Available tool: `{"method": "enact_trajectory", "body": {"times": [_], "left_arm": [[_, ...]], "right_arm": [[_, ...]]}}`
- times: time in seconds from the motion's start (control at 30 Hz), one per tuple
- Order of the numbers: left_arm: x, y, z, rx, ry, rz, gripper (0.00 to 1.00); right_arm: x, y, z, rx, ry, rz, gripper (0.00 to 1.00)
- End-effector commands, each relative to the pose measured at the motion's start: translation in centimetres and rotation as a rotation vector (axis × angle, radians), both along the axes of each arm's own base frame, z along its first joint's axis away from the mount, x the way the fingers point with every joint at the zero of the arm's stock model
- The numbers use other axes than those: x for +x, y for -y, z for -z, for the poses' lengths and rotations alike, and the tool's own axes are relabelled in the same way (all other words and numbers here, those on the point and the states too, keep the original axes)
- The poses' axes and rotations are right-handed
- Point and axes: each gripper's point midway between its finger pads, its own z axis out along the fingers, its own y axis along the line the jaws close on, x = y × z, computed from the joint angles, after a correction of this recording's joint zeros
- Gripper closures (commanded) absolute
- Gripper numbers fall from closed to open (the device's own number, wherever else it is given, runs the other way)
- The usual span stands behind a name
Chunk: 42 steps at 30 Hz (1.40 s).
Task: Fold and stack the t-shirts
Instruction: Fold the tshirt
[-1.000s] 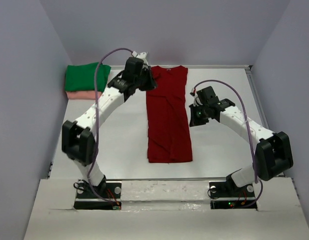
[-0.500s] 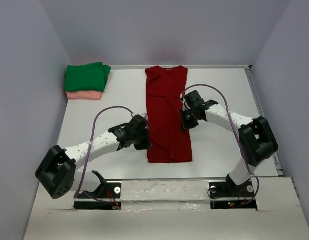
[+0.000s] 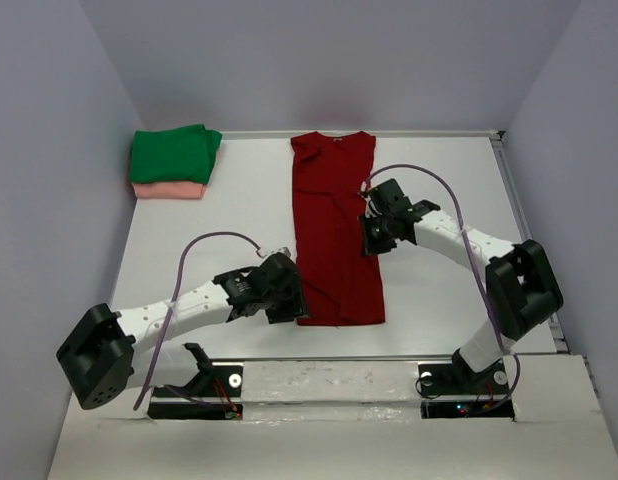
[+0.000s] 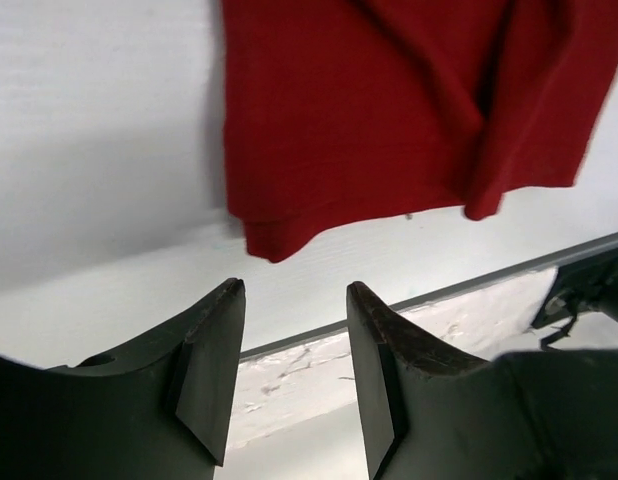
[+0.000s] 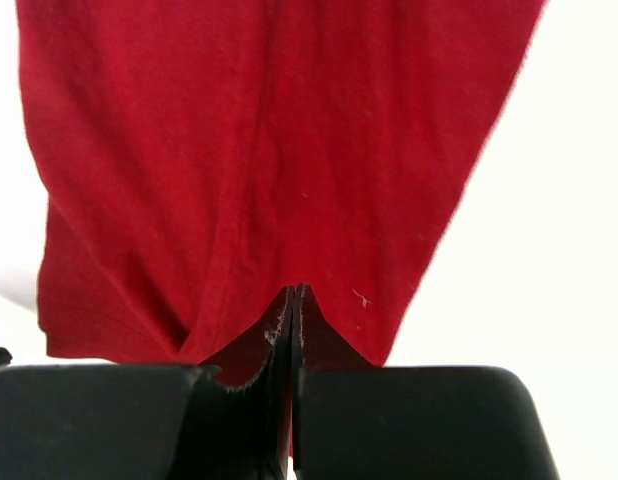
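Observation:
The dark red t-shirt (image 3: 334, 230) lies as a long narrow strip down the middle of the table, collar at the far end. My left gripper (image 3: 290, 301) hovers at the shirt's near left corner, open and empty. In the left wrist view its fingertips (image 4: 295, 288) stand apart just short of the red hem corner (image 4: 274, 240). My right gripper (image 3: 372, 232) is shut at the shirt's right edge, midway along it. In the right wrist view its closed tips (image 5: 293, 290) rest against the red cloth (image 5: 269, 130), with no fabric visibly pinched. The green t-shirt (image 3: 174, 153) sits folded on the pink one (image 3: 167, 190) at the back left.
Grey walls close in the table on the left, back and right. A metal rail (image 3: 329, 358) runs along the near edge, just below the red hem. A raised lip (image 3: 511, 200) borders the right side. The left arm's purple cable (image 3: 214, 240) loops above its forearm.
The left arm has swung from the shirt's collar down to its near left corner and its jaws have opened. The right gripper moved left onto the shirt's right edge and stayed shut.

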Motion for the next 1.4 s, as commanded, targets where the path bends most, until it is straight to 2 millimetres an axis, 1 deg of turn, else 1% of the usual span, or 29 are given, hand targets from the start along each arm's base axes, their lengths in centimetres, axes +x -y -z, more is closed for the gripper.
{"method": "enact_trajectory", "body": {"times": [0.0, 0.03, 0.07, 0.1, 0.17, 0.2, 0.23, 0.27, 0.3, 0.37, 0.4, 0.47, 0.5, 0.53, 0.63, 0.77, 0.83, 1.0, 1.23, 1.27, 1.37], "left_arm": [[-1.1, -1.2, 1.9, 0.072, -0.05, -0.037, 0.46], [-1.4, -1.2, 2.3, 0.085, -0.058, -0.026, 0.46], [-1.5, -1.2, 2.6, 0.092, -0.059, -0.023, 0.46], [-1.5, -1.2, 2.8, 0.098, -0.058, -0.019, 0.46], [-1.5, -1.2, 3.3, 0.116, -0.06, -0.008, 0.46], [-1.4, -1.3, 3.6, 0.127, -0.062, -0.005, 0.46], [-1.3, -1.3, 3.9, 0.142, -0.069, -0.007, 0.46], [-1.3, -1.2, 4.0, 0.143, -0.067, 0.0, 0.46], [-1.1, -1.1, 4.1, 0.149, -0.067, -0.001, 0.46], [-1.1, -1.0, 4.6, 0.168, -0.072, 0.008, 0.46], [-1.0, -1.0, 4.9, 0.181, -0.078, 0.012, 0.46], [-0.9, -0.9, 5.1, 0.19, -0.079, 0.022, 0.46], [-0.4, -1.1, 5.3, 0.212, -0.059, 0.005, 0.46], [-0.2, -1.0, 5.5, 0.22, -0.058, 0.006, 0.46], [0.6, -0.5, 5.0, 0.22, -0.031, 0.008, 0.46], [1.0, 0.0, 4.4, 0.202, -0.016, 0.018, 0.46], [0.7, 0.0, 4.3, 0.198, -0.021, 0.021, 0.46], [-0.2, -0.6, 4.0, 0.181, -0.039, 0.006, 0.46], [-1.5, -0.4, 1.9, 0.113, -0.013, 0.016, 0.47], [-1.6, -0.3, 1.7, 0.104, -0.008, 0.021, 0.47], [-1.9, 0.2, 0.4, 0.06, 0.025, 0.019, 0.49]], "right_arm": [[-1.1, 0.9, -1.3, 0.001, 0.043, 0.086, 1.0], [-1.4, 1.1, -1.5, 0.011, 0.047, 0.099, 1.0], [-1.6, 1.1, -1.8, 0.032, 0.06, 0.109, 0.92], [-3.0, 1.0, -2.1, 0.071, 0.058, 0.12, 0.76], [-3.7, 0.9, -2.7, 0.125, 0.075, 0.131, 0.7], [-4.7, 1.3, -2.0, 0.132, 0.051, 0.153, 0.68], [-5.1, 1.5, -2.8, 0.156, 0.071, 0.163, 0.64], [-5.5, 1.6, -2.7, 0.168, 0.067, 0.173, 0.62], [-6.3, 1.8, -2.1, 0.169, 0.044, 0.168, 0.6], [-7.1, 2.0, -1.9, 0.178, 0.029, 0.175, 0.59], [-8.0, 2.1, -1.3, 0.19, 0.002, 0.171, 0.6], [-8.5, 2.2, -1.0, 0.205, -0.003, 0.182, 0.6], [-8.7, 2.3, -0.9, 0.21, -0.001, 0.183, 0.6], [-8.9, 2.4, -0.8, 0.215, 0.001, 0.179, 0.6], [-9.3, 2.7, -0.5, 0.208, 0.004, 0.169, 0.6], [-9.5, 2.9, 0.4, 0.184, -0.016, 0.172, 0.6], [-9.5, 2.9, 0.5, 0.181, -0.019, 0.174, 0.6], [-9.3, 2.6, 0.0, 0.195, -0.015, 0.169, 0.6], [-9.2, 2.3, 0.1, 0.2, -0.023, 0.158, 0.6], [-9.2, 2.2, 0.0, 0.202, -0.024, 0.155, 0.62], [-8.9, 1.6, -0.3, 0.223, -0.011, 0.122, 0.78]]}}
